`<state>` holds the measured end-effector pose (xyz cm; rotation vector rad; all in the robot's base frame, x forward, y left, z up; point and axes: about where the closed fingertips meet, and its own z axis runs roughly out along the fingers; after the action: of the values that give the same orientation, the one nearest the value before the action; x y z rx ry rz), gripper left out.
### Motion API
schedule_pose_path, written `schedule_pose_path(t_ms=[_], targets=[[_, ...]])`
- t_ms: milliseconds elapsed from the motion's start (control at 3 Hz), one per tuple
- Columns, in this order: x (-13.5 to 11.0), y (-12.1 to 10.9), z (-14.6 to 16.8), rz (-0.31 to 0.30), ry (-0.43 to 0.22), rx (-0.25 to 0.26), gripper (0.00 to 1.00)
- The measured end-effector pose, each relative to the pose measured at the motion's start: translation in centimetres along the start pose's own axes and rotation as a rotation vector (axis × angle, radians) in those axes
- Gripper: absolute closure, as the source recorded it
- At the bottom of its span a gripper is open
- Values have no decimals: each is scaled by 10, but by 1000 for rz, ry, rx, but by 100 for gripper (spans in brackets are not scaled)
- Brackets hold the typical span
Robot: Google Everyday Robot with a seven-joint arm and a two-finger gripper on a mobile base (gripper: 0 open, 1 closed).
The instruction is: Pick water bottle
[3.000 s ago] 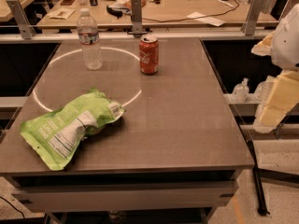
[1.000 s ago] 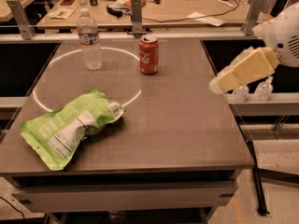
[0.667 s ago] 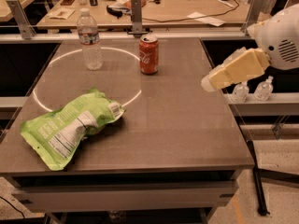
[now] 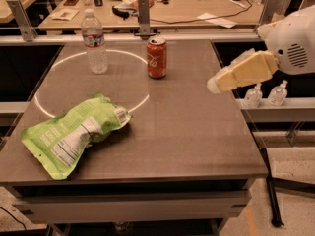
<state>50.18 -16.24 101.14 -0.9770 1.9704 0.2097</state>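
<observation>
The water bottle (image 4: 94, 41) is clear ribbed plastic with a white cap and a pale label band. It stands upright at the far left of the grey table (image 4: 187, 127), inside a ring of light. The gripper (image 4: 212, 86) is the end of the cream arm segment reaching in from the right. It hangs over the table's right edge, far right of the bottle and right of the red soda can (image 4: 157, 57). Nothing is held in it.
A green chip bag (image 4: 73, 132) lies at the front left of the table. Two small squat bottles (image 4: 266, 94) with nozzle tops stand on a ledge to the right. A cluttered wooden desk (image 4: 162, 4) lies behind a rail at the back.
The arm has swung up from low at the right and moved left, so its tip now reaches over the table's right edge. The bottle, can and bag have not moved.
</observation>
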Motion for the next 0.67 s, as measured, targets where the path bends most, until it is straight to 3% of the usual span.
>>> schedule_pose_path(t_ms=[667], targets=[[-37,7,29,-64,-142,-56,0]])
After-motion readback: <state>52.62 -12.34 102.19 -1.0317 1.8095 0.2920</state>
